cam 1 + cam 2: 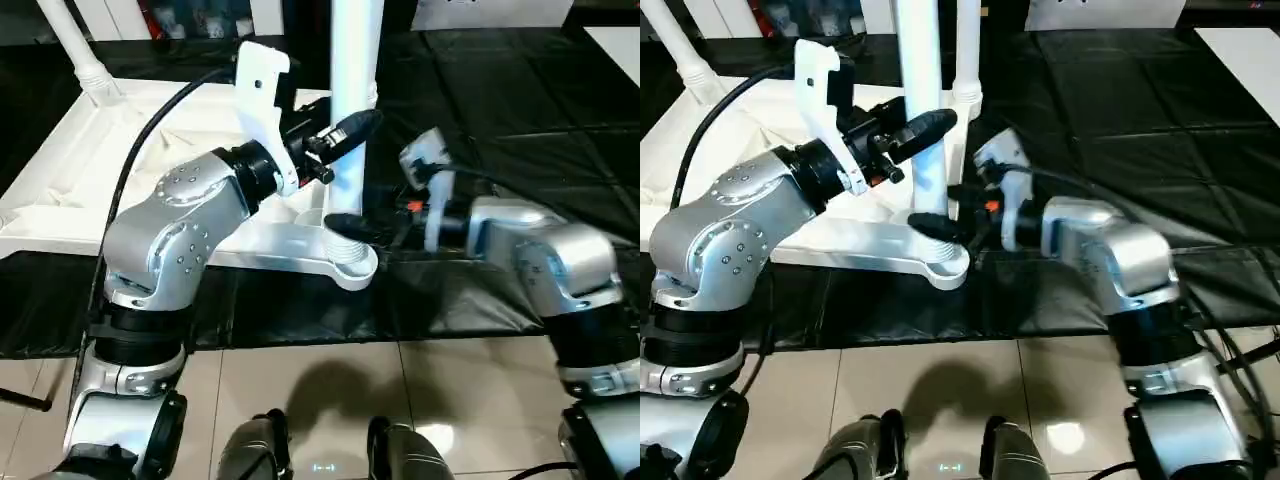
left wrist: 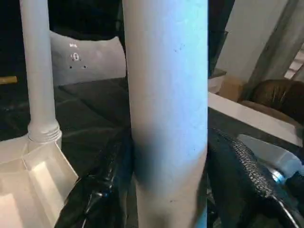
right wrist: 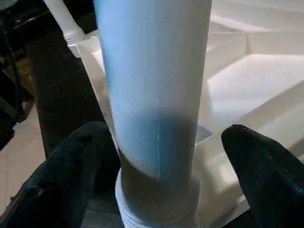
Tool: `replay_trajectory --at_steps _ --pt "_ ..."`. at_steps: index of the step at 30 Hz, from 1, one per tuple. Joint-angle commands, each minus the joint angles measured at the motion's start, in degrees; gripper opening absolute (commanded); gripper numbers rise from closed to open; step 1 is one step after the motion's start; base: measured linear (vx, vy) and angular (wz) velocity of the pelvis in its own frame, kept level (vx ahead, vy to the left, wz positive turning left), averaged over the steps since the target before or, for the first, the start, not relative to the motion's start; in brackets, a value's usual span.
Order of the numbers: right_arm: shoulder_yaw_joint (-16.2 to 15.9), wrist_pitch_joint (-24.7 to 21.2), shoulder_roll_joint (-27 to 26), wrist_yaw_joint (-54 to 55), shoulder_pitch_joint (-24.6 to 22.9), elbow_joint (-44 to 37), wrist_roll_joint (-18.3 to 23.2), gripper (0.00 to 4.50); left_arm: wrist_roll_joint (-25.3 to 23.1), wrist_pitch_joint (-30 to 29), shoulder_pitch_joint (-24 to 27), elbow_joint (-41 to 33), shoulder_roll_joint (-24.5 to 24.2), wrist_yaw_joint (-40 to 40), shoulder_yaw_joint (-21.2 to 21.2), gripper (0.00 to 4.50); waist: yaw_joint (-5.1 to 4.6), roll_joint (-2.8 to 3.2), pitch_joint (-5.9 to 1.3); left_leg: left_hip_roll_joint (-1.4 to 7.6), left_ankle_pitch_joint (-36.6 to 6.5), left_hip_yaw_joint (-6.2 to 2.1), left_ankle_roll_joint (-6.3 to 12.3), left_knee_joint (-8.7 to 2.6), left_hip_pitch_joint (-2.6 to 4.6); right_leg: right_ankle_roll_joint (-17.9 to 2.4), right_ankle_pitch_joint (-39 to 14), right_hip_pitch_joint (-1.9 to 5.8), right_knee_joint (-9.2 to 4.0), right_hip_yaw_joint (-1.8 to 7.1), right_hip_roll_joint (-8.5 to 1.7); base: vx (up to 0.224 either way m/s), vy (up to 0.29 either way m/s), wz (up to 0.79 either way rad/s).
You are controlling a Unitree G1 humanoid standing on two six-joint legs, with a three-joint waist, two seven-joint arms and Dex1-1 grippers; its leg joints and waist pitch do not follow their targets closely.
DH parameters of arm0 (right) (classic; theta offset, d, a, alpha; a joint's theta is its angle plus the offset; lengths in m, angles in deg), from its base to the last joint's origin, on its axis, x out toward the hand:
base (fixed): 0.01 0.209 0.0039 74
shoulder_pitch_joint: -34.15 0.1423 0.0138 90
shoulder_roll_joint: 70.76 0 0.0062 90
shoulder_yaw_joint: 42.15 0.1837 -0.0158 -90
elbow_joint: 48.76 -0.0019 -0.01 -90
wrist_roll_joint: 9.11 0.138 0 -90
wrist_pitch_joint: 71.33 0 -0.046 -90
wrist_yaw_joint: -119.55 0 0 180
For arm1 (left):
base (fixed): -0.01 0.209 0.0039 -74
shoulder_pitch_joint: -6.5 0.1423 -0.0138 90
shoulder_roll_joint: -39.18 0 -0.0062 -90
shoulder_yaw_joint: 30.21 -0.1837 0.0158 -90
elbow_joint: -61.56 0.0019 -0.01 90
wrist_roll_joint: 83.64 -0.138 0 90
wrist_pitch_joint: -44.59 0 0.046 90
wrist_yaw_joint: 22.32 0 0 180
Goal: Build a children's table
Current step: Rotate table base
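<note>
On the black-covered work table (image 1: pixel 520 120), the upturned children's table (image 1: pixel 60 215) shows three legs standing; left gripper (image 1: pixel 340 135) clasps the nearest leg (image 1: pixel 352 100), right gripper (image 1: pixel 940 225) spread wide beside its base, seating unconfirmed.

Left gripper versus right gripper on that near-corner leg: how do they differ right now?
The left gripper clamps the leg higher up; the right gripper sits low at the corner socket. The left fingers press the tube; the right fingers stand wide, gaps either side. Both straddle the same upright leg.
</note>
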Motion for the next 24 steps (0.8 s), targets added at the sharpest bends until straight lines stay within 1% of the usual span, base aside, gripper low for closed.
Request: replay_trajectory --at_steps 1,2,3,4,6,7,8,9,10,12,13,15,16,17,20,21,22,23,24 --pt "0.0 -0.8 -0.5 0.3 1.4 0.4 0.3 4.31 -0.6 0.6 -1.0 -1.4 -0.3 0.5 -0.7 2.26 0.15 -1.29 -7.36 2.83 -6.8 -1.72 3.57 -3.04 2.17 -11.7 -15.3 3.6 -3.42 2.37 -4.37 0.0 0.0 0.0" --pt "0.3 -1.0 -0.8 0.6 1.6 0.7 0.4 4.31 -0.5 0.5 -1.0 -1.5 -0.2 0.4 -0.7 2.26 0.18 -1.23 -7.46 2.82 -6.7 -1.7 3.59 -2.98 2.2 -11.8 -15.1 3.63 -3.36 2.39 -4.39 0.0 0.0 0.0" --pt "0.6 -0.9 -1.1 0.9 1.7 1.0 0.5 4.31 -0.5 0.5 -0.9 -1.6 -0.1 0.3 -0.7 2.26 0.16 -1.21 -7.39 2.83 -6.8 -1.7 3.66 -2.99 2.16 -11.8 -15.3 3.53 -3.4 2.39 -4.4 0.0 0.0 0.0" --pt "0.7 -0.9 -1.3 0.9 1.8 1.3 0.4 4.16 -0.5 0.5 -0.9 -1.6 0.0 0.3 -0.6 2.26 0.2 -1.19 -7.41 2.83 -7.0 -1.68 3.57 -2.98 2.19 -11.9 -15.3 3.55 -3.42 2.41 -4.45 0.0 0.0 0.0" --pt "1.1 -0.9 -1.9 1.0 1.8 1.6 0.2 4.16 -0.6 0.4 -0.8 -1.8 0.1 0.3 -0.7 2.26 0.18 -1.17 -7.47 2.82 -6.9 -1.69 3.45 -2.98 2.2 -12.1 -15.0 3.55 -3.41 2.39 -4.41 0.0 0.0 0.0" --pt "1.2 -0.9 -2.0 1.0 1.8 1.7 0.1 4.04 -0.6 0.4 -0.7 -1.9 0.1 0.2 -0.7 2.26 0.19 -1.17 -7.51 2.87 -7.0 -1.69 3.36 -2.99 2.26 -12.2 -14.7 3.55 -3.38 2.39 -4.38 0.0 0.0 0.0" --pt "1.3 -0.8 -2.2 0.9 1.7 1.8 -0.1 4.04 -0.7 0.5 -0.6 -1.9 0.2 0.2 -0.7 2.26 0.19 -1.18 -7.47 2.88 -7.2 -1.71 3.3 -3.01 2.24 -12.2 -14.7 3.54 -3.38 2.37 -4.35 0.0 0.0 0.0" --pt "1.4 -0.9 -2.5 1.0 1.5 1.8 0.0 3.79 -0.7 0.5 -0.4 -2.0 0.2 0.2 -0.7 2.26 0.2 -1.18 -7.48 2.87 -7.4 -1.72 3.18 -3.04 2.22 -12.2 -14.8 3.59 -3.35 2.36 -4.34 0.0 0.0 0.0" --pt "1.6 -0.9 -2.7 0.9 1.4 1.8 0.0 3.79 -0.7 0.5 -0.3 -2.0 0.3 0.1 -0.6 2.26 0.19 -1.23 -7.47 2.88 -7.3 -1.73 3.15 -3.03 2.23 -12.1 -14.6 3.58 -3.32 2.41 -4.37 0.0 0.0 0.0" --pt "2.1 -1.3 -3.1 1.3 1.2 1.9 0.4 3.54 -0.7 0.4 -0.2 -2.1 0.5 0.0 -0.5 2.26 0.18 -1.27 -7.44 2.86 -7.4 -1.71 3.2 -3.04 2.22 -12.2 -14.7 3.58 -3.35 2.43 -4.4 0.0 0.0 0.0" --pt "2.3 -1.4 -3.5 1.4 1.2 2.1 0.6 3.54 -0.7 0.4 -0.2 -2.1 0.5 -0.1 -0.4 2.26 0.19 -1.25 -7.43 2.87 -7.4 -1.71 3.15 -3.04 2.22 -12.2 -15.0 3.58 -3.38 2.43 -4.45 0.0 0.0 0.0" --pt "2.8 -1.5 -4.0 1.6 1.1 2.6 0.9 3.3 -0.7 0.4 -0.2 -2.1 0.6 -0.1 -0.3 2.26 0.19 -1.26 -7.46 2.85 -7.3 -1.69 3.14 -3.01 2.2 -12.2 -14.7 3.6 -3.34 2.45 -4.42 0.0 0.0 0.0" --pt "2.9 -1.5 -4.2 1.6 1.1 2.7 1.1 3.19 -0.7 0.4 -0.2 -2.3 0.6 -0.1 -0.2 2.26 0.18 -1.23 -7.48 2.86 -7.2 -1.69 3.2 -3.01 2.23 -12.3 -14.6 3.56 -3.32 2.43 -4.42 0.0 0.0 0.0" --pt "2.9 -1.5 -4.2 1.6 1.1 2.7 1.1 3.19 -0.7 0.4 -0.2 -2.3 0.6 -0.1 -0.2 2.26 0.17 -1.25 -7.42 2.85 -7.3 -1.68 3.22 -3.02 2.23 -12.3 -14.6 3.53 -3.37 2.44 -4.4 0.0 0.0 0.0" --pt "2.8 -1.7 -4.4 1.4 0.9 2.8 1.1 2.85 -0.6 0.3 -0.2 -2.4 0.5 -0.1 -0.1 2.26 0.16 -1.26 -7.38 2.81 -7.6 -1.7 3.02 -3.03 2.19 -12.0 -15.3 3.59 -3.42 2.42 -4.42 0.0 0.0 0.0" --pt "2.9 -2.2 -4.5 1.2 0.9 2.9 1.2 2.85 -0.7 0.4 -0.3 -2.3 0.4 -0.1 -0.1 2.26 0.15 -1.26 -7.4 2.83 -7.6 -1.73 2.95 -3.04 2.22 -11.9 -15.4 3.57 -3.43 2.41 -4.41 0.0 0.0 0.0" --pt "2.9 -2.2 -4.6 1.1 0.8 2.8 1.1 2.61 -0.7 0.3 -0.2 -2.4 0.5 -0.1 -0.1 2.26 0.16 -1.27 -7.37 2.84 -7.6 -1.71 2.87 -3.06 2.23 -11.8 -15.5 3.54 -3.43 2.42 -4.38 0.0 0.0 0.0" --pt "3.0 -2.3 -4.6 1.1 0.8 2.8 1.1 2.61 -0.7 0.3 -0.2 -2.5 0.5 -0.1 0.0 2.26 0.15 -1.25 -7.35 2.85 -7.7 -1.72 2.85 -3.07 2.25 -11.8 -15.6 3.5 -3.43 2.43 -4.37 0.0 0.0 0.0" --pt "3.1 -2.8 -4.8 1.0 0.7 2.9 1.2 2.47 -0.7 0.3 -0.1 -2.5 0.5 -0.1 0.0 2.26 0.13 -1.25 -7.37 2.81 -7.6 -1.73 2.8 -3.08 2.22 -11.7 -15.6 3.54 -3.43 2.41 -4.36 0.0 0.0 0.0"
